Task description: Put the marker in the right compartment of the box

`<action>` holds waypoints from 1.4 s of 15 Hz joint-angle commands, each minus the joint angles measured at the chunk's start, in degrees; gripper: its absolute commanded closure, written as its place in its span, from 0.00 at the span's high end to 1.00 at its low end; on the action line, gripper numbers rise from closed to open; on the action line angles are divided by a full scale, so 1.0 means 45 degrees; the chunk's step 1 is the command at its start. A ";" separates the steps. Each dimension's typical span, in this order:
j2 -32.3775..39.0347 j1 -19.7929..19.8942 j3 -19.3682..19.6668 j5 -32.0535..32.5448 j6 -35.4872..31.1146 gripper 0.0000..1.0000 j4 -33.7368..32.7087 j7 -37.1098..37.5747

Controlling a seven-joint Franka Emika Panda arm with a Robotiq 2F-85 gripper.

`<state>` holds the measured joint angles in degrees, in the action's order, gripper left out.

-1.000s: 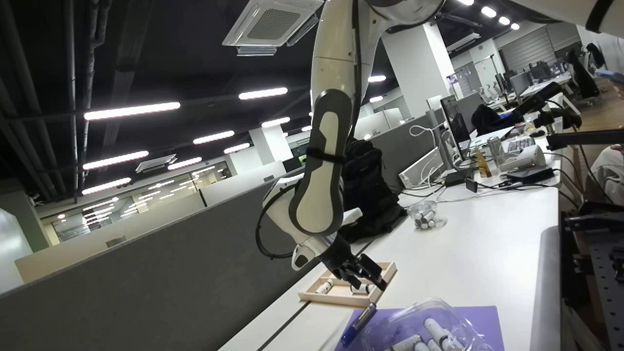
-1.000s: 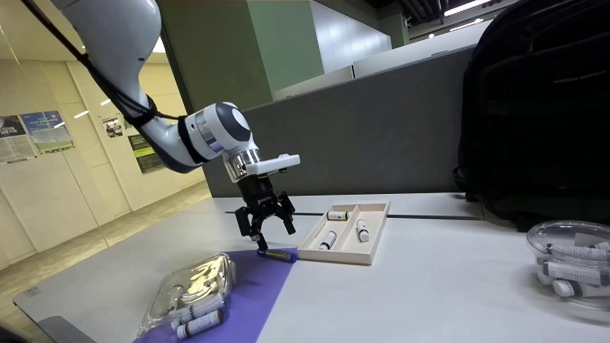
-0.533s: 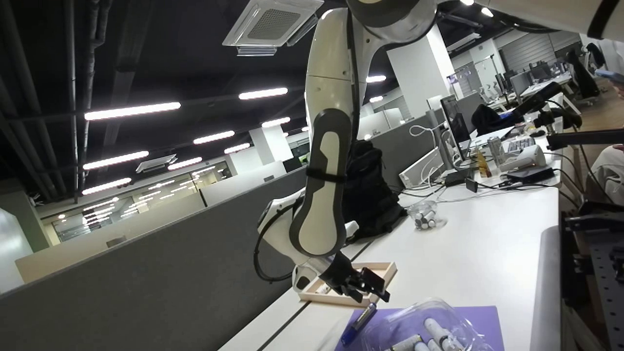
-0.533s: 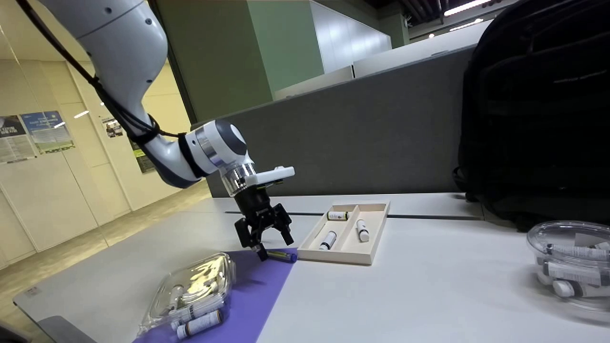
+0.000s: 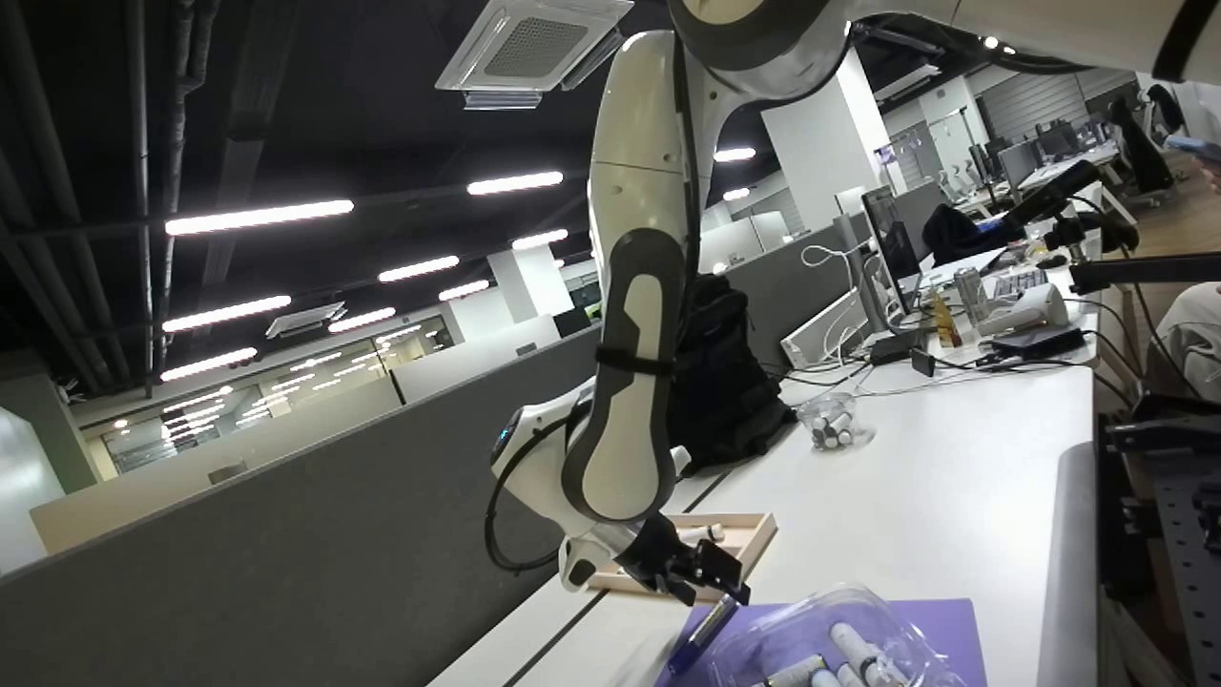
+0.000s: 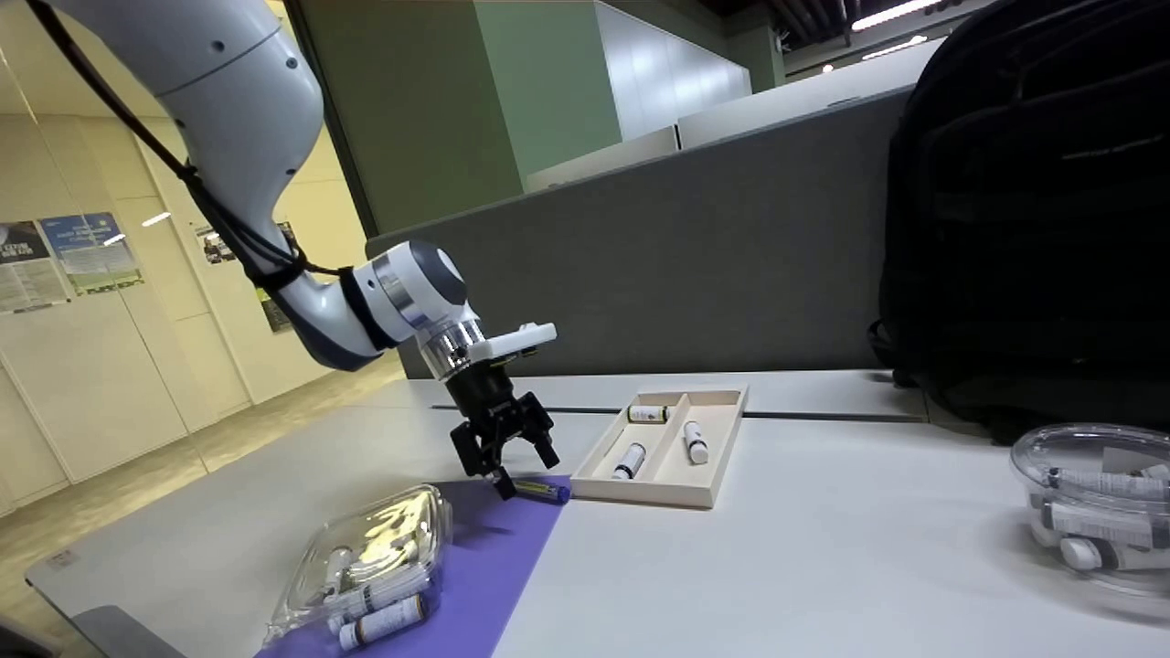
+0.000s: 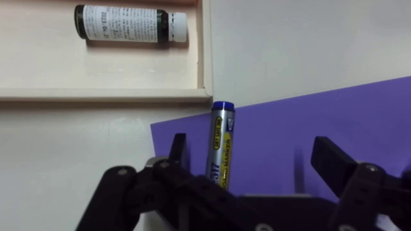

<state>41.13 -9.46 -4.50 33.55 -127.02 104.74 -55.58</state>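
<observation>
Left of the box (image 6: 644, 493) in an exterior view, the tool (image 6: 527, 476) hangs over the marker (image 6: 542, 492), jaws apart, contact unclear.

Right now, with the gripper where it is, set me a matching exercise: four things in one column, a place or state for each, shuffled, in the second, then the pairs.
Things:
1. Marker
2. Gripper
3. Box
4. Backpack

Places and states:
A. Holding three bottles
B. Upright beside the gray partition
C. Open, grasping nothing
D. Lying on the purple sheet

Pairs: 1-D; 2-C; 3-A; 4-B
</observation>
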 commanded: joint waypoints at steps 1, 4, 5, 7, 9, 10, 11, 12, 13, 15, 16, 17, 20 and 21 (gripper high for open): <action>0.0332 -0.0066 0.0112 0.0272 -0.0921 1.00 -0.0298 0.1090; 0.0506 -0.0204 0.0305 0.0543 -0.1717 0.75 -0.0269 0.1773; 0.0538 -0.0218 0.0341 0.0645 -0.1931 0.74 -0.0239 0.1969; 0.0577 -0.0187 0.0339 0.0719 -0.2292 0.60 -0.0178 0.2266; 0.0539 -0.0124 0.0290 0.0657 -0.2536 0.45 -0.0079 0.2386; 0.0442 -0.0079 0.0257 0.0622 -0.2616 0.37 0.0001 0.2408; 0.0340 -0.0008 0.0192 0.0535 -0.2669 0.32 0.0102 0.2392; 0.0293 0.0011 0.0184 0.0496 -0.2644 0.24 0.0149 0.2411; 0.0240 0.0043 0.0177 0.0439 -0.2620 0.18 0.0200 0.2418; 0.0058 0.0126 0.0155 0.0309 -0.2576 0.05 0.0367 0.2463; -0.0068 0.0265 0.0034 0.0129 -0.2550 0.01 0.0479 0.2334; -0.0163 0.0352 -0.0029 -0.0007 -0.2562 0.04 0.0552 0.2299; -0.0782 0.0680 -0.0215 -0.0611 -0.2806 0.05 0.0962 0.2199; -0.1047 0.0749 -0.0221 -0.0797 -0.2945 0.05 0.1125 0.2236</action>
<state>41.58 -7.81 -4.53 31.89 -138.62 105.53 -46.63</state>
